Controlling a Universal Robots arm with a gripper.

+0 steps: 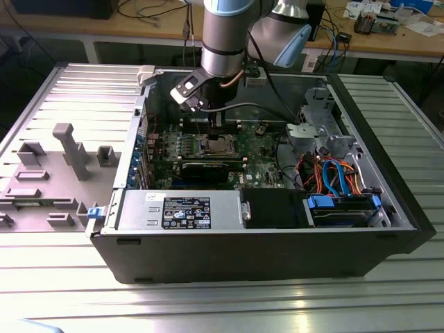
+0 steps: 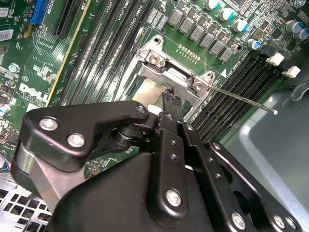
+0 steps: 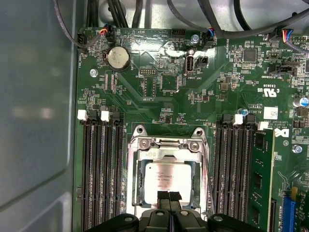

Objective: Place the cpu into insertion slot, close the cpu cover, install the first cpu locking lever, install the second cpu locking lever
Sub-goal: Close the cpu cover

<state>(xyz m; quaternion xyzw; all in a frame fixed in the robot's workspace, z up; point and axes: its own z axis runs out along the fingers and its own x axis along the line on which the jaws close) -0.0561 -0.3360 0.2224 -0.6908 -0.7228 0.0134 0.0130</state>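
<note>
The cpu (image 3: 166, 177) is a flat square chip with a dull silver-grey top, lying level in the insertion slot (image 3: 140, 195) on the green board (image 3: 159, 96). Its edges run parallel to the long black memory slots (image 3: 101, 169) on either side. The cpu cover (image 3: 166, 143), a silver metal frame, lies down around it, the chip showing through its window. The gripper (image 3: 168, 198) hangs directly over the chip's near edge, fingertips clenched together and holding nothing. In the exterior view the arm (image 1: 223, 35) reaches into the open computer case (image 1: 388, 201).
</note>
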